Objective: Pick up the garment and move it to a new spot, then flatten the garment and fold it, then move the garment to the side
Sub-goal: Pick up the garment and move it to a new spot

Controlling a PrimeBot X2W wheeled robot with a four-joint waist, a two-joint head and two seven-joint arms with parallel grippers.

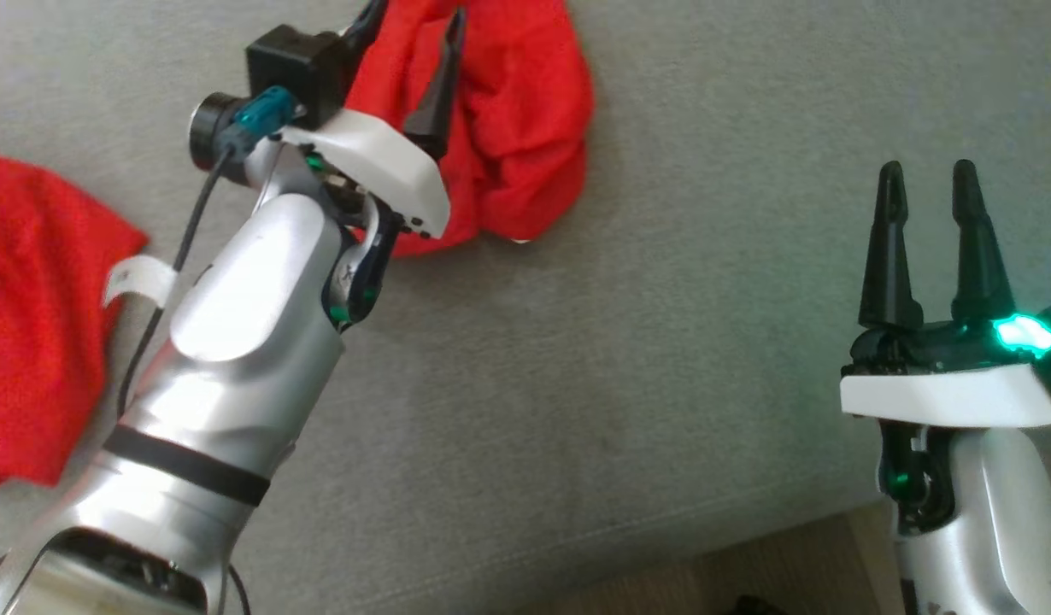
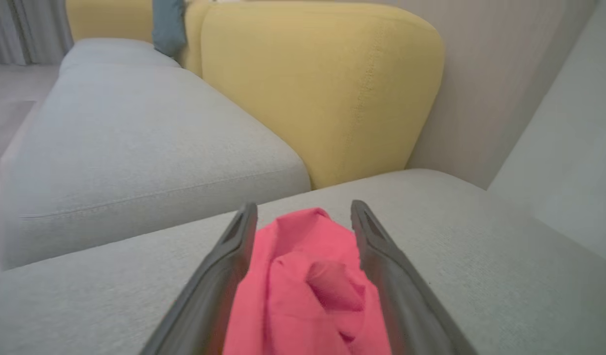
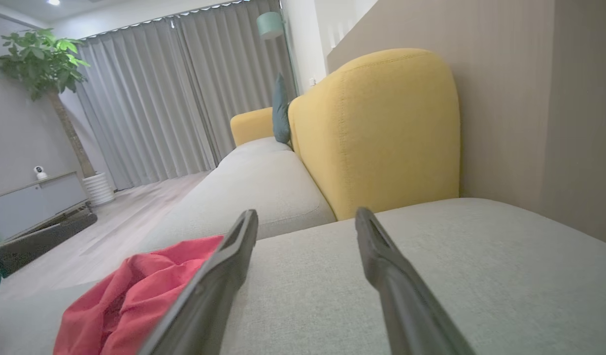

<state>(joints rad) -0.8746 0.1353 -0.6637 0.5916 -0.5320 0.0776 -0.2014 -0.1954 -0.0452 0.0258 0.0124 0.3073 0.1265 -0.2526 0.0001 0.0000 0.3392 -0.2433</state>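
Left gripper (image 1: 419, 8) (image 2: 304, 207), reached forward over the grey sofa cushion (image 1: 662, 342), jaws spread wide and clamped on nothing. The garment (image 1: 525, 128) (image 2: 303, 276), a red crumpled heap, lies on the cushion directly under this gripper. In the left wrist view its folds rise between the two dark fingers (image 2: 219, 276); whether the cloth touches their inner faces cannot be told. Right gripper (image 1: 927, 166) (image 3: 307, 212), at the lower right of the head view, well apart from the garment, jaws likewise parted and empty above bare cushion. In the right wrist view the garment (image 3: 130, 301) appears at the lower left, beyond that gripper's left finger. A second patch of red cloth (image 1: 30, 316) lies flatter at the left edge of the head view, partly behind the silver left forearm (image 1: 235, 342); whether it joins the heap cannot be told. A yellow backrest (image 2: 322, 88) (image 3: 382, 128) stands behind the cushion.
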